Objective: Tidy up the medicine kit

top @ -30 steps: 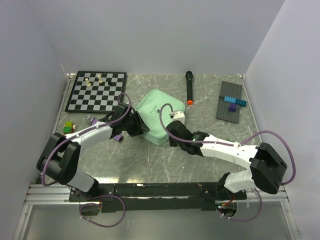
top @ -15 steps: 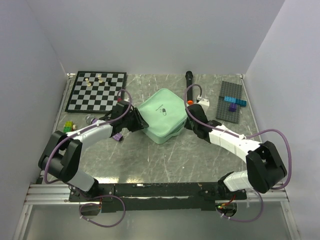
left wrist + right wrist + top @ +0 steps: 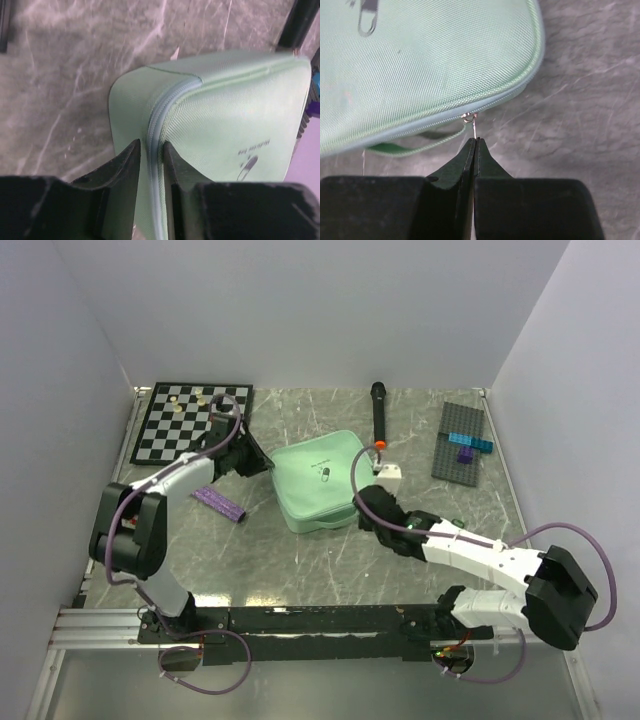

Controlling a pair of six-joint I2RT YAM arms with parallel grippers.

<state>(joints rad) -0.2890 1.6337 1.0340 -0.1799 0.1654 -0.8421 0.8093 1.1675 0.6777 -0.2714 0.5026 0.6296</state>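
Medicine kit (image 3: 318, 480): mid-table, lid down, just right of the chessboard (image 3: 195, 425).
Right gripper (image 3: 475, 142): jaws pinching the zip pull (image 3: 474, 127), now dragged to the near-right corner.
Left gripper (image 3: 150, 155): jaws narrowing astride the far-left seam; I cannot tell if they grip.
Meaning: I judge zipping-up under way.

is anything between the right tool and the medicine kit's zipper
Nothing visible does. The right tool is pinched shut on the zipper pull at the medicine kit edge, with only table around it.
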